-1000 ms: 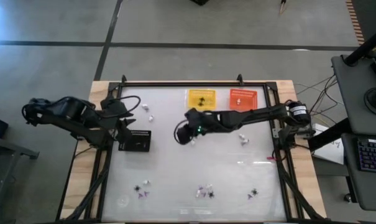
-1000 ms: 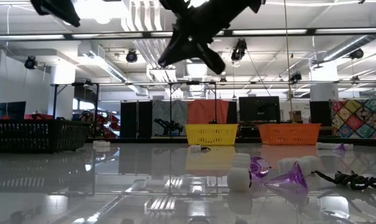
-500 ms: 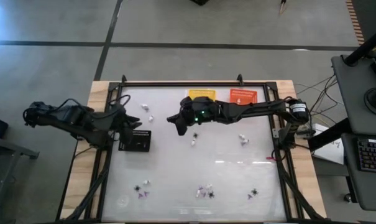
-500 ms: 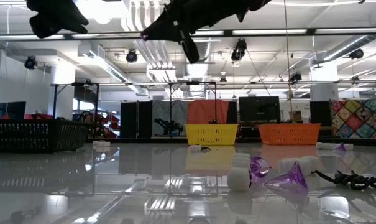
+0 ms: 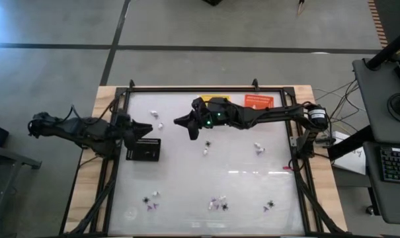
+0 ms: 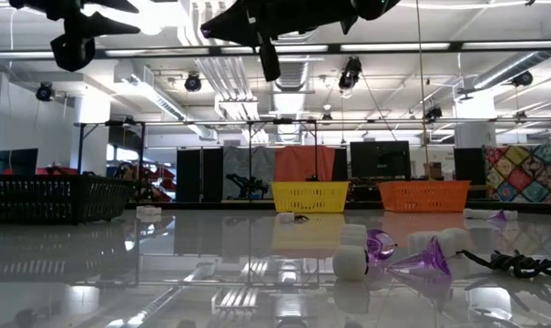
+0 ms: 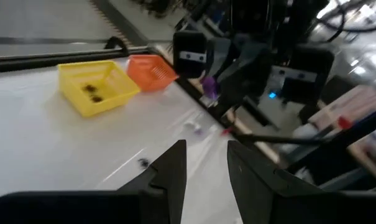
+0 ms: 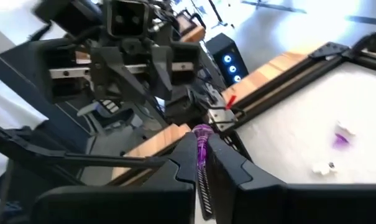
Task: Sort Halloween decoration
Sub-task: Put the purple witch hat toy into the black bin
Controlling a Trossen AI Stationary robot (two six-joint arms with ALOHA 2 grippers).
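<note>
My right gripper [image 5: 178,121] [image 8: 202,144] hangs high over the table's far middle, pointing level toward the left arm, shut on a small purple trinket [image 8: 202,132] that also shows in the left wrist view [image 7: 208,84]. My left gripper [image 5: 149,127] [image 7: 206,152] is open, raised beside the black basket [image 5: 143,150], facing the right gripper and touching nothing. Other trinkets lie on the table: white ones far left [image 5: 154,114], a pair mid-table [image 5: 205,147], purple, black and white ones along the near edge [image 5: 218,203]. My right gripper pinches the purple trinket [image 8: 202,129] between its two fingers, near their free ends. The fingers come level from the table's right, pointing left. The trinket is lifted clear of the table; which part of it the fingers hold I cannot tell.
The yellow basket [image 5: 203,98] [image 7: 97,87], with dark trinkets inside, and the orange basket [image 5: 258,101] [image 7: 151,68] stand at the far edge; the right arm partly covers the yellow one. A black frame rail [image 5: 206,89] runs round the table. The table's middle [image 5: 239,175] holds a couple of small trinkets.
My right gripper has risen from well above the mid-table and moved toward the far-left, tipping from slanting down to level. My left arm has stretched out, and its gripper has come down a little and turned toward the right gripper.
</note>
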